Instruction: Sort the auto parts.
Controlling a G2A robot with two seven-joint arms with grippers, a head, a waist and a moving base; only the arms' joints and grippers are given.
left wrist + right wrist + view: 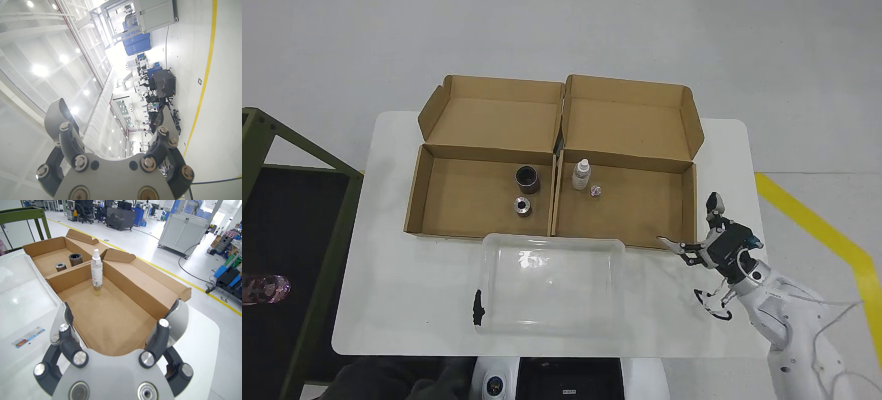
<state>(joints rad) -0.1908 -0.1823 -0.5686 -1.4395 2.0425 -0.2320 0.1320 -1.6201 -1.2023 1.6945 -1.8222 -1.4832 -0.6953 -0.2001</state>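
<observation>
Fingers (pixel 59 321) of the right arm gape empty above the near corner of the right-hand brown cardboard box (pixel 132 288), the left arm's fingers (pixel 54 113) also apart; the small shiny part (pixel 97 288) inside, just beside a clear spray bottle (pixel 96 270), looks rigid, slick, light, best pinched across its sides.

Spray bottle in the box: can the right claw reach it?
Probably yes. The right gripper is open at the corner of the box, with bare cardboard up to the spray bottle. Only a small shiny part beside it might get bumped.
</observation>
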